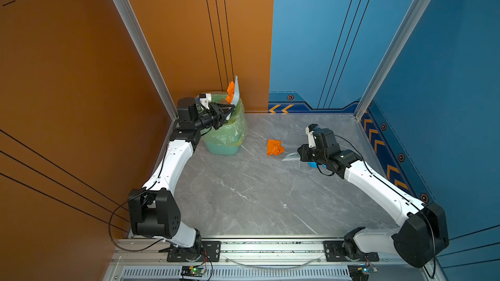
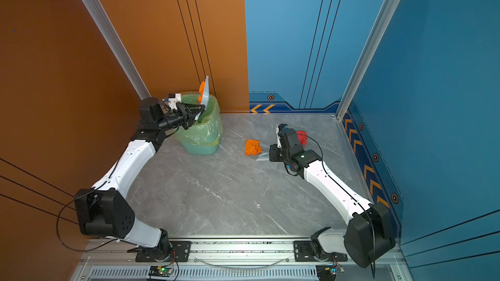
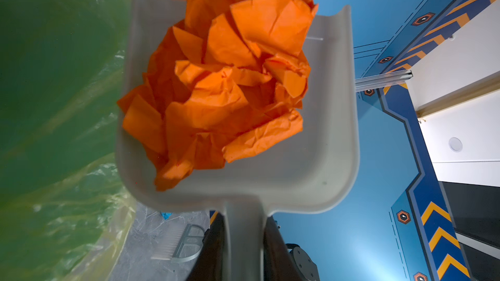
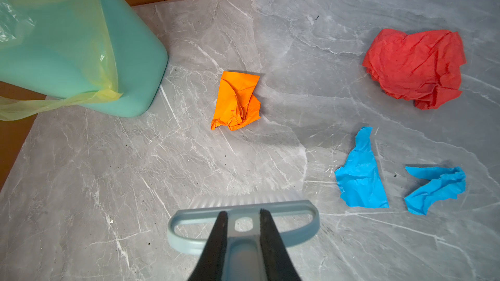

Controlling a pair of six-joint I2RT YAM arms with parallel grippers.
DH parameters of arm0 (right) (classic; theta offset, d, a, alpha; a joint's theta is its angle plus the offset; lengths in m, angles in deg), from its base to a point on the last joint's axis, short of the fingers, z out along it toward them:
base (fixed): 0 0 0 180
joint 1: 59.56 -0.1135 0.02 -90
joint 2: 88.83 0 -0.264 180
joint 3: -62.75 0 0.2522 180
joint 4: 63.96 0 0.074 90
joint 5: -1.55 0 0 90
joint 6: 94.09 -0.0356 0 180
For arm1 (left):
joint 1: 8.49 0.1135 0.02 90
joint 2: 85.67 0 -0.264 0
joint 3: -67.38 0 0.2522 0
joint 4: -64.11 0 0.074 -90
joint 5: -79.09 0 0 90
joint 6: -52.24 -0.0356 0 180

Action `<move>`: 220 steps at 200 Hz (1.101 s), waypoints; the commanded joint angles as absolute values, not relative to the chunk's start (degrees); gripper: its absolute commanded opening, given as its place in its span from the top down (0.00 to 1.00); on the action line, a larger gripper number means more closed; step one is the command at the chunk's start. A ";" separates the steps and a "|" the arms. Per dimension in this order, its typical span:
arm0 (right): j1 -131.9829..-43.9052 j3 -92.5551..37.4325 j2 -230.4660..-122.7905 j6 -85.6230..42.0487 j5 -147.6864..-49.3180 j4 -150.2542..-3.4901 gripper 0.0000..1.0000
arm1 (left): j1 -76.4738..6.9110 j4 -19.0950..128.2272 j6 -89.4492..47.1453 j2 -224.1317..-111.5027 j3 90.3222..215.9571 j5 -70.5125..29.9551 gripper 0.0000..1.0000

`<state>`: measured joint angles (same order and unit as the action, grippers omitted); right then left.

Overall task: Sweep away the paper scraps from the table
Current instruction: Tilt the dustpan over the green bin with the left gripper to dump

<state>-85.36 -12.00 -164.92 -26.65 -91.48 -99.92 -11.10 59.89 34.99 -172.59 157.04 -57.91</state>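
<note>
imo left end effector (image 3: 244,228), clamped on the dustpan (image 3: 311,158), should roll it over the bin (image 1: 224,147) (seemingly below) so the orange wad (image 3: 224,90) drops; right end effector (image 4: 242,213) pinches the brush (image 4: 305,212).

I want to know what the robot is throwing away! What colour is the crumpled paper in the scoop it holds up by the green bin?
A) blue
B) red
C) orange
C: the paper wad lying in the dustpan that the left gripper holds at the bin is orange.
</note>
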 commanded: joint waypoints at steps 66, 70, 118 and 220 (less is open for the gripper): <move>-85.22 -12.21 -164.95 -27.91 -92.43 -98.33 1.00 | -9.83 89.31 58.18 -173.74 150.59 -60.68 1.00; -85.23 -12.22 -165.02 -27.91 -92.49 -98.33 1.00 | -9.82 90.27 58.92 -173.97 150.37 -60.66 1.00; -85.31 -12.18 -164.93 -27.83 -92.26 -98.63 1.00 | -9.68 95.65 62.96 -174.62 149.32 -60.39 1.00; -85.40 -11.93 -163.79 -27.65 -91.50 -99.00 1.00 | -9.37 97.10 62.60 -172.85 150.16 -61.42 1.00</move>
